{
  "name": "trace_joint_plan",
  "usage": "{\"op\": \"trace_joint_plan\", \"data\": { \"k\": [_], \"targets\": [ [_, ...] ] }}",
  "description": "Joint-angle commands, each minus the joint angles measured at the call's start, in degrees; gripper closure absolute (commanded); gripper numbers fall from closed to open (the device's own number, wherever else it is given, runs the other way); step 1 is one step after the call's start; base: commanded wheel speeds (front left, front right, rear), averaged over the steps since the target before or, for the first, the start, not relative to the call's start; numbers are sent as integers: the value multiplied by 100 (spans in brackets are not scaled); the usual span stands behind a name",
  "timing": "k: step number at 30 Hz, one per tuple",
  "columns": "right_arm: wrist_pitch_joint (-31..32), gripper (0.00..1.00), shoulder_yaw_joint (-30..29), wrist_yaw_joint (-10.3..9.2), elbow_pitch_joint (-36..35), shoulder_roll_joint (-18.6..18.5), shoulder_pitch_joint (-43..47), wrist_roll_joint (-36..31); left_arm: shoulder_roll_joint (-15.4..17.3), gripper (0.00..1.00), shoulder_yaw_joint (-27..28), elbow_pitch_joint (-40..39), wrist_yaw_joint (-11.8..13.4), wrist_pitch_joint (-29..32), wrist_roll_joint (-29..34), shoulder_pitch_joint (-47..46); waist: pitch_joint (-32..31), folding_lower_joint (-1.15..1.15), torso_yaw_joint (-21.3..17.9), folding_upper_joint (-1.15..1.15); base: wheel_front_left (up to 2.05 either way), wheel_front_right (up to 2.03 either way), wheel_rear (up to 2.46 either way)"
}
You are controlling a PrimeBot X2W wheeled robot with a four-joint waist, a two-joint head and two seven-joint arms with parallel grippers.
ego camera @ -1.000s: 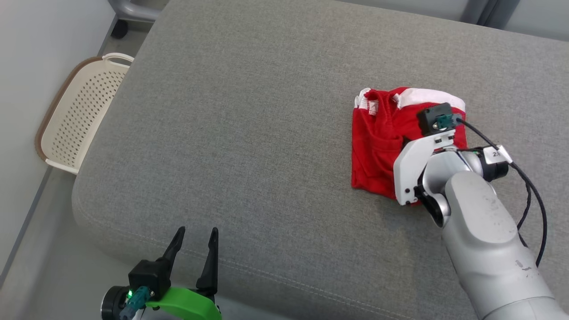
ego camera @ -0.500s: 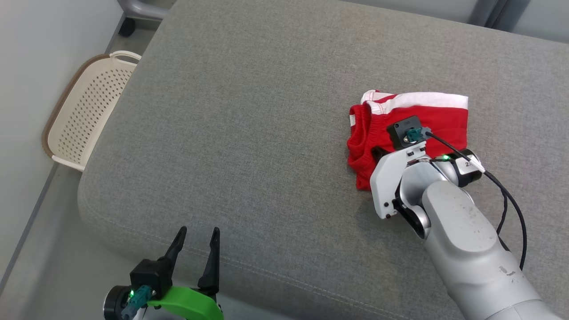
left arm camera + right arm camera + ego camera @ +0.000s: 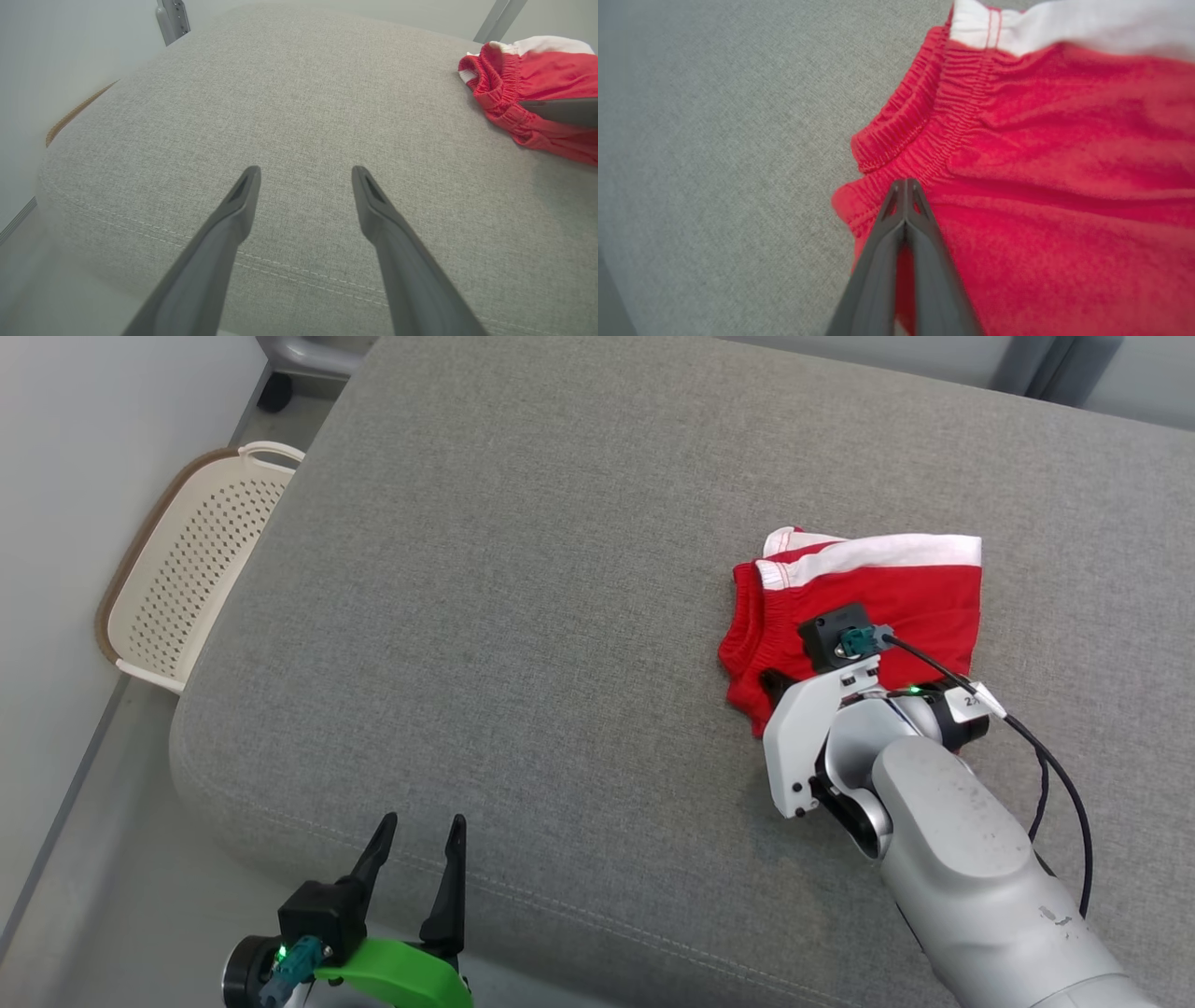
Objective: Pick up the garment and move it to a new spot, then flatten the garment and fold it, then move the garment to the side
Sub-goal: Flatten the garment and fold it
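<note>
The garment (image 3: 878,607) (red shorts with a white band) lies folded into a compact rectangle near the right edge of the grey cushion (image 3: 523,616), well clear of its near seam. I judge the fold complete, so the remaining step is moving the garment to the side.

The right gripper (image 3: 906,184) has its two fingers pressed together, with the tips resting on the red fabric just beside the elastic waistband, at the garment's left end. I cannot tell whether a layer of cloth is pinched between them or whether the closed tips are only bearing down on it. Either contact suits a slide across the cushion: a low hold at one end drags the stack without lifting and opening the layers.

The left gripper (image 3: 422,819) has its jaws wide apart and holds nothing. It is parked over the cushion's near edge towards the left corner, well apart from the garment, which I read as keeping it out of the working arm's way.

A perforated basket (image 3: 177,579) stands on the floor beyond the cushion's left edge.
</note>
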Motion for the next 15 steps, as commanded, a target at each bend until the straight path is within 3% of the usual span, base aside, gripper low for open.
{"op": "trace_joint_plan", "data": {
  "k": [1,7,8,9,10,15],
  "targets": [
    [-45,100,66,-2,57,-8,-45,103,20,0,7,13,-10,-20,-57,-71,-15,0,6,0,0,0,0],
    [-156,100,315,-2,70,-10,-118,504,56,0,29,36,33,-28,-65,-15,-122,0,-28,0,0,0,0],
    [-171,94,316,-2,44,-11,-152,556,67,0,32,34,36,-29,-60,1,-148,0,-45,0,0,0,0],
    [-180,53,312,-2,16,-11,-176,609,74,0,34,29,39,-31,-60,20,-178,0,-62,0,0,0,0],
    [-197,0,292,-2,-20,-11,-207,639,83,0,35,22,49,-32,-61,39,-214,0,-83,0,0,0,0],
    [110,0,-227,-2,-116,-17,-366,655,161,0,31,-58,104,13,-71,175,-407,0,-229,0,0,0,0]
  ]
}}
